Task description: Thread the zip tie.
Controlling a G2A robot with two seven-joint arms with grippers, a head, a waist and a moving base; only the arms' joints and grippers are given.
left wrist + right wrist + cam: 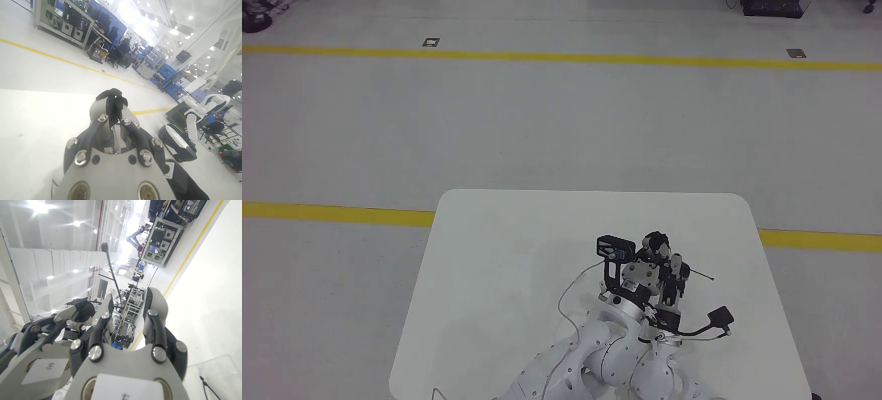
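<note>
Our left pincer (115, 98) is pressed together on one end of the zip tie (111, 266). Our right pincer (130, 305) stands apart just beside it, gripping nothing. From the left pincer's tips the zip tie runs across toward the right pincer. Its long strap then rises away to a thicker free end, passing close by the right pincer's inner finger (110, 306). We judge the right arm the nearer to take that free end. Both hang above the table (542, 260), with room to move ahead and its far and side edges well apart from them. A thin dark cable lies on the table well away from the right pincer.
</note>
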